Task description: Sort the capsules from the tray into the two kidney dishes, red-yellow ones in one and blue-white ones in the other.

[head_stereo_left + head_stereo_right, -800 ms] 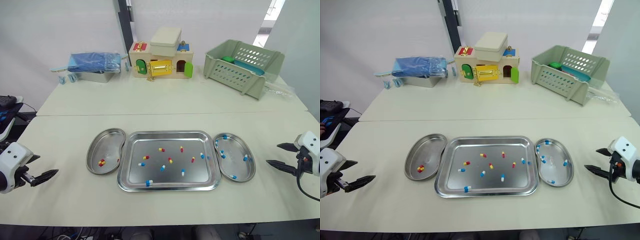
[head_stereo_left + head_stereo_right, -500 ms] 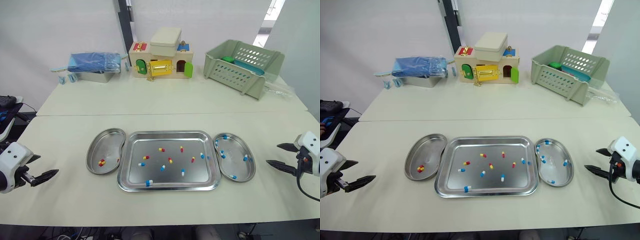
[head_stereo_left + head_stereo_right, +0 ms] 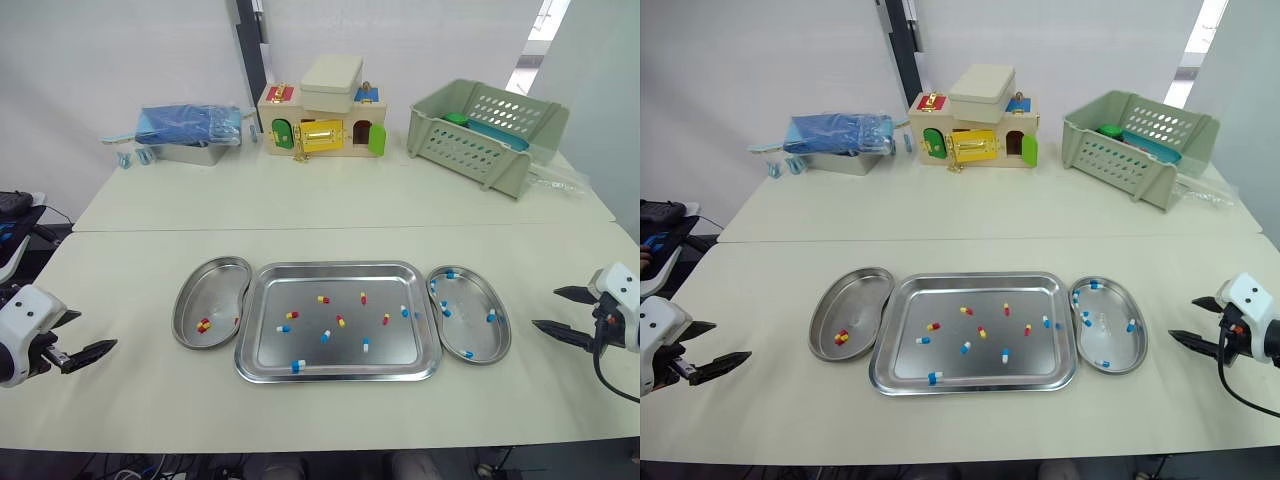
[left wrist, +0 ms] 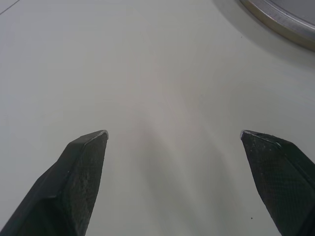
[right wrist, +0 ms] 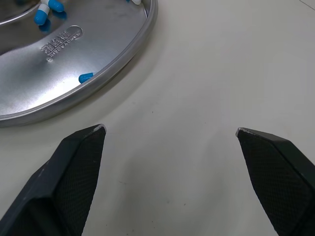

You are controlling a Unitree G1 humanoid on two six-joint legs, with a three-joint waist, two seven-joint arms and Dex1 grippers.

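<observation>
A steel tray [image 3: 338, 350] sits mid-table with several loose capsules, red-yellow [image 3: 323, 299] and blue-white [image 3: 297, 365] mixed. The left kidney dish [image 3: 205, 287] holds two red-yellow capsules [image 3: 203, 325]. The right kidney dish [image 3: 478, 338] holds several blue-white capsules [image 3: 467, 353]. My left gripper [image 3: 88, 344] hovers open near the table's left edge, well clear of the dishes. My right gripper [image 3: 548, 310] stands open to the right of the right dish [image 5: 74, 64], nothing between its fingers.
Along the back of the table stand a blue bag on a metal box [image 3: 188, 130], a wooden toy house [image 3: 322, 118] and a green basket [image 3: 485, 130]. A seam crosses the table behind the tray.
</observation>
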